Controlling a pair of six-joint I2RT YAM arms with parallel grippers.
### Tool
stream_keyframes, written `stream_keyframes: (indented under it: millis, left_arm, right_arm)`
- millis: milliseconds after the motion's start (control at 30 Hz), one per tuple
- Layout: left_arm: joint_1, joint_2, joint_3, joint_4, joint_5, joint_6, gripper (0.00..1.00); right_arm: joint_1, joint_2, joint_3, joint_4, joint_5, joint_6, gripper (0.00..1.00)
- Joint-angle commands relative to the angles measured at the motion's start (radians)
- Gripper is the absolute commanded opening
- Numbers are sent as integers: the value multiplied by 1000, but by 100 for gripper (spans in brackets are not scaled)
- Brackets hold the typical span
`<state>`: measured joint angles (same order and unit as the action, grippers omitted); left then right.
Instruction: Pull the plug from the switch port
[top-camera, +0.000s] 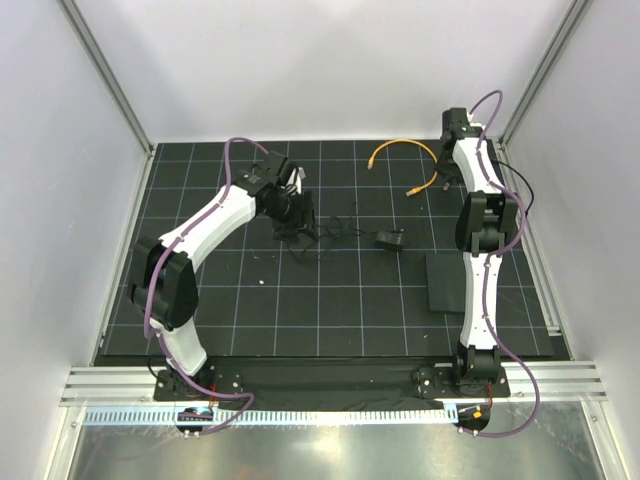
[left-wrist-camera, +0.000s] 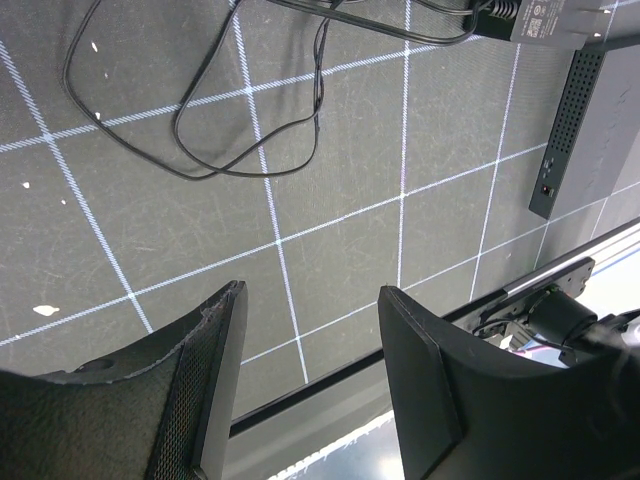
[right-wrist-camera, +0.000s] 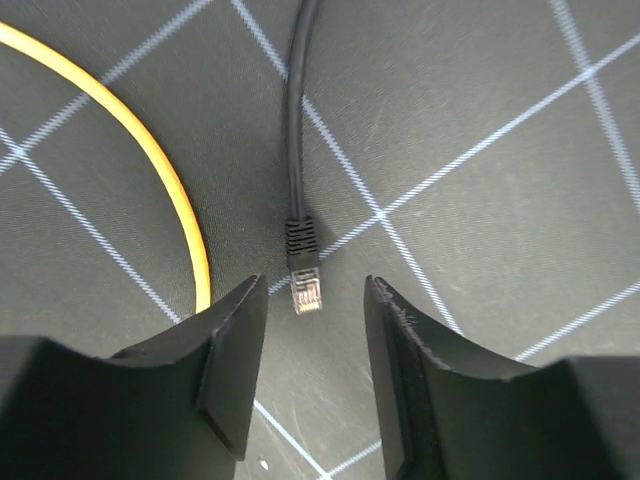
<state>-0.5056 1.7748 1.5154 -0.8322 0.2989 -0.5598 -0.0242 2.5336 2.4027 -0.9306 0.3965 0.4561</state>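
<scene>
Black gridded mat (top-camera: 330, 310) fills the top view. I see the flat black switch box (top-camera: 445, 282) lying lower right of centre, just left of the right arm (top-camera: 480, 290). I cannot make out its ports from up here. The small adapter block (top-camera: 390, 238) sits near frame centre, and its thin wire (top-camera: 330, 228) tangles off toward the head of the left arm (top-camera: 215, 225). An orange cable (top-camera: 405, 148) arcs across the upper middle. The right arm stretches to the upper right of the frame, its head well apart from the box. Its fingers are too small here for me to judge.

On the left wrist camera, the left gripper (left-wrist-camera: 312, 298) hangs above the mat with its fingers spread and grid lines and the dark edge of the mat showing between them. The switch box runs down the right edge of the frame, showing a vented side and one small socket (left-wrist-camera: 546, 188) in its narrow face. The adapter block lies at the top right, with loops of thin wire at the upper left.

On the right wrist camera, the right gripper (right-wrist-camera: 313, 292) is spread wide, one finger on each side of the plug (right-wrist-camera: 305, 290). The plug is a clear connector with a black boot on a black cable (right-wrist-camera: 292, 100) that runs to the top of the frame. It lies on the mat, in no socket, and I see it touching neither finger. The orange cable curves down the left side and passes behind the left finger.
</scene>
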Motion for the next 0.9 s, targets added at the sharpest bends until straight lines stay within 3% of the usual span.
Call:
stream_keyframes:
  millis: [0, 167, 500, 600, 733, 867]
  left_arm:
    - [1, -15, 23, -2, 16, 9, 59]
    - [4, -26, 20, -10, 11, 9, 59]
    - [10, -40, 0, -15, 17, 6, 59]
    - [9, -37, 0, -16, 22, 5, 59]
    - [9, -38, 9, -16, 25, 4, 59]
    - [9, -31, 31, -24, 25, 6, 59]
  right_arm:
    - [9, 13, 1, 30, -2, 10, 50]
    - [9, 27, -19, 19, -1, 41, 41]
    - [9, 42, -27, 30, -22, 49, 34]
    - [9, 45, -25, 36, -39, 58, 27]
    - [9, 24, -30, 50, -48, 93, 7]
    - [9, -62, -54, 73, -59, 124, 1]
